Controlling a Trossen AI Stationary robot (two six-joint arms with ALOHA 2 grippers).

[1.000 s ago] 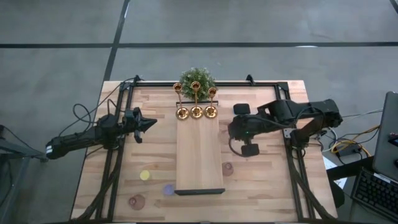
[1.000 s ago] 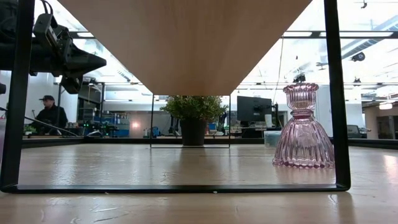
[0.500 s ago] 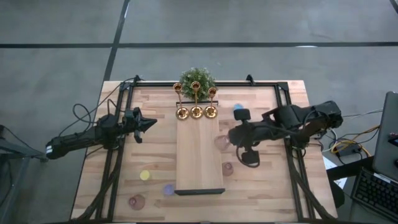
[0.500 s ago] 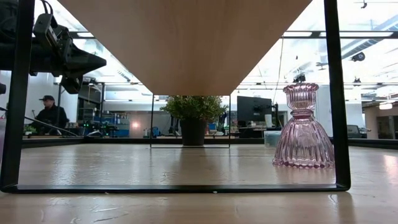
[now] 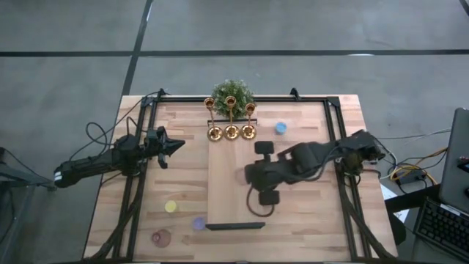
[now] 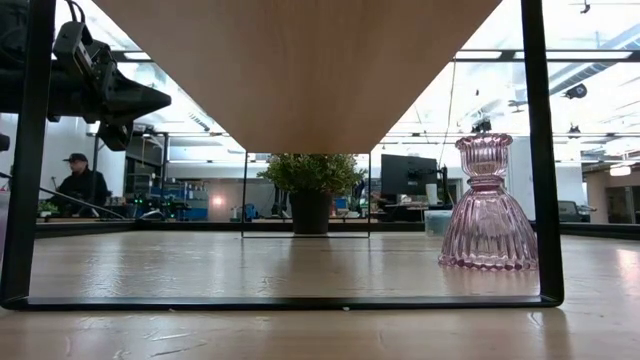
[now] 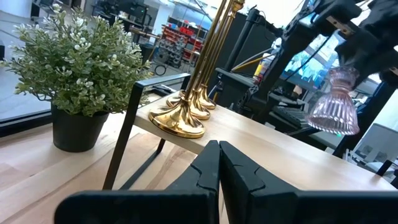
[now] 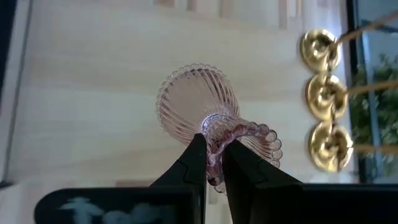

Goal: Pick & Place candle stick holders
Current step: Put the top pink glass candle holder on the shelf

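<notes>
Right pincer was clenched on the top rim of a pink glass holder, held tilted in the air over the raised wooden shelf, clear of its top. Three gold holders stood in a row at the shelf's far end, beside the plant. Left pincer was clamped tight, empty, waiting over the bench's left side.

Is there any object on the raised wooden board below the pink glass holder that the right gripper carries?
Nothing visible. The right gripper holds the pink ribbed glass candle holder over bare wood of the raised wooden board. The three gold holders stand apart at its far end.
</notes>
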